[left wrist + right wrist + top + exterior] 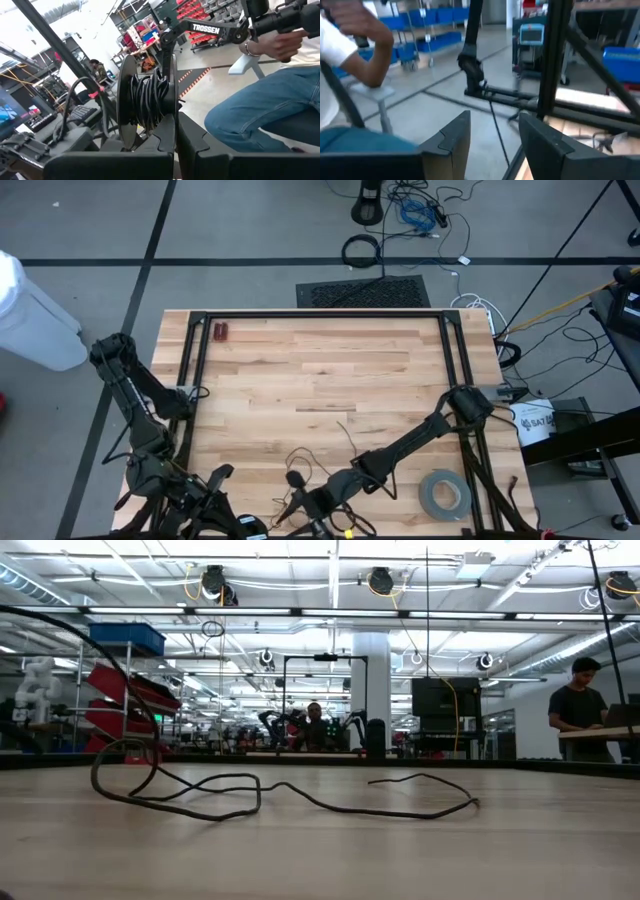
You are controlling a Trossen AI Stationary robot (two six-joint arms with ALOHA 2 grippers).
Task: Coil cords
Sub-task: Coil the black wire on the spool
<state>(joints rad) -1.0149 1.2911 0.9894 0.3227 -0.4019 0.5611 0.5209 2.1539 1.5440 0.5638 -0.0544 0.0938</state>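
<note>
Fingers of the left gripper are clamped on a black spool wound w/ thin black cord; the spool stands upright between them in the left wrist view. From above, this gripper sits at the table's near-left edge. Right gripper has its fingers spread apart, nothing between them; it's at the near edge around the middle, just right of the left one.

Loose part of the cord lies in wiry strands on the wooden table, near-centre, by both grippers; from above it shows as thin loops. In the low view one end curls into a loop at left, the rest snakes flat to the right.

Grey tape roll lies flat at near right, well apart from the cord. Small red item at far-left corner, can't tell what. Person in blue jeans sits beyond the table's near edge.
</note>
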